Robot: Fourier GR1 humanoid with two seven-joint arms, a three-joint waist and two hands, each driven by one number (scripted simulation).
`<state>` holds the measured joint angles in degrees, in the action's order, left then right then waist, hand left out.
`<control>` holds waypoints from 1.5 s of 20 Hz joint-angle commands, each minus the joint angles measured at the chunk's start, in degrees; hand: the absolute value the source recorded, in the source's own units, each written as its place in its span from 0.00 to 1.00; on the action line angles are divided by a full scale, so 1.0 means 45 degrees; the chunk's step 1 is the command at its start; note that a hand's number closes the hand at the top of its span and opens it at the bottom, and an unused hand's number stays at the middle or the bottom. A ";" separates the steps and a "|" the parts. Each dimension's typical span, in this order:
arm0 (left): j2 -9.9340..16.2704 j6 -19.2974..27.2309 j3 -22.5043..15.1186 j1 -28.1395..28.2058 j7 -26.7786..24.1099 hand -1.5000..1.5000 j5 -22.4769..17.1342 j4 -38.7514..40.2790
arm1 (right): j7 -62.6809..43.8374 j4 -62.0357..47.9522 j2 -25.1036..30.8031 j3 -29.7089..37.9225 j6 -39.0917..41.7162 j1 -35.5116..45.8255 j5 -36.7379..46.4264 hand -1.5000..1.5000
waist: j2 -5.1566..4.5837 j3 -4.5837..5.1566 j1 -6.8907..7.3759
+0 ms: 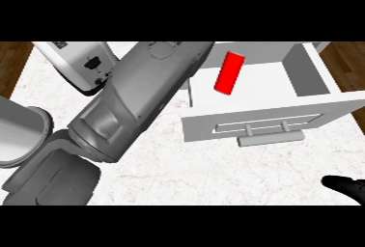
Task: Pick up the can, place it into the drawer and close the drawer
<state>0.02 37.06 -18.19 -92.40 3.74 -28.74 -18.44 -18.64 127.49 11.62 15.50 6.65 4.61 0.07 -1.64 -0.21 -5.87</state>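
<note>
I had only one view to work from, the head view, so nothing overlapped with a second camera. It looked steeply down from above onto the table (pixel 214 164), close enough that the marble top filled most of the frame, with wooden floor showing only at the upper corners. The left forearm (pixel 135 96) rose so near the lens that it blocked the middle left. The open drawer (pixel 264 123) sat upper right, and the right hand (pixel 345 185) just clipped the lower right corner.
</note>
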 commanded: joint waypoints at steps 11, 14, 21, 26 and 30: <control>-0.0003 0.0060 0.0480 -0.0409 -0.0697 0.00 -0.1462 0.0062 | 0.1888 -0.2769 0.1778 -0.2337 0.0017 0.2383 0.5483 0.00 | -0.0012 0.0020 0.0576; -0.0003 0.0139 0.0442 -0.0658 -0.0851 0.00 -0.1341 0.0317 | 0.2068 -0.3844 0.1610 -0.3417 -0.0303 0.2766 0.6891 0.00 | 0.0006 0.0025 0.0797; -0.0003 -0.0331 0.0243 -0.0405 -0.0983 0.00 -0.0953 0.0815 | 0.3175 -0.7174 0.1347 -0.4725 -0.1463 0.3967 0.9487 0.00 | 0.0097 0.0026 0.1132; 0.0388 -0.0656 0.0769 -0.0626 -0.0868 0.00 -0.1116 0.0690 | 0.4155 -0.9922 0.1148 -0.5147 -0.2737 0.4535 1.0952 0.00 | 0.0126 0.0025 0.1290; 0.0360 -0.0503 0.0859 -0.0193 -0.0849 0.00 -0.1022 0.0296 | 0.4033 -1.2332 0.0233 -0.5289 -0.3995 0.6022 1.1998 0.00 | 0.0209 0.0033 0.1551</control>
<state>1.33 34.50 -15.14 -93.70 -0.62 -33.38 -16.33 -1.24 81.66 15.14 -7.67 -7.03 26.54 49.95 -0.87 -0.07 0.25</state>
